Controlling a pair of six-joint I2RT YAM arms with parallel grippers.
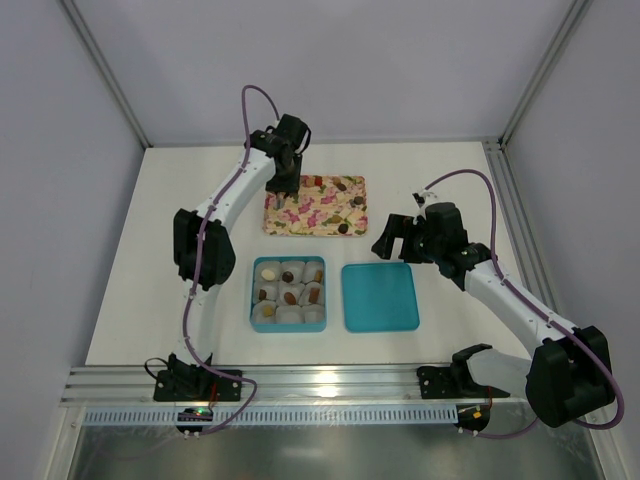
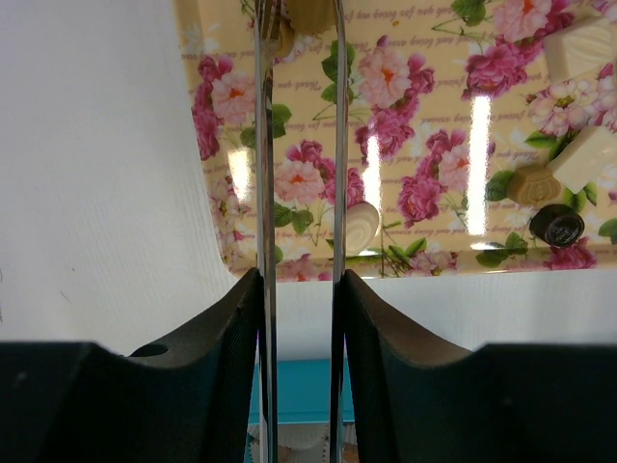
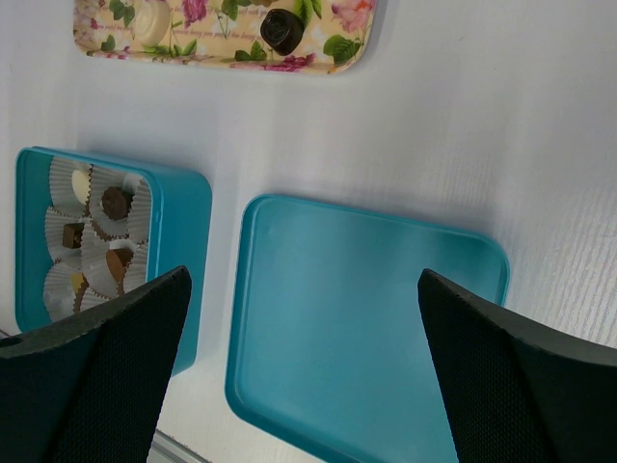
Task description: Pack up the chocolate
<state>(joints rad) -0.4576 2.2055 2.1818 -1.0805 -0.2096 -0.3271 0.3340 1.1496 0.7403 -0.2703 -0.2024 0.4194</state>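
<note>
Left fingers [image 2: 262, 145] part open and empty over the tray [image 2: 434, 106] — right fingers [image 3: 96, 367] wide.

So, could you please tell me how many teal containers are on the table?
2: the box holding paper cups, mid-table, and the shallow lid lying just right of it.

Bright, even overhead lighting; vertical glare streaks on the glossy floral tray [image 2: 434, 116] (left wrist view); shadows soft.
</note>
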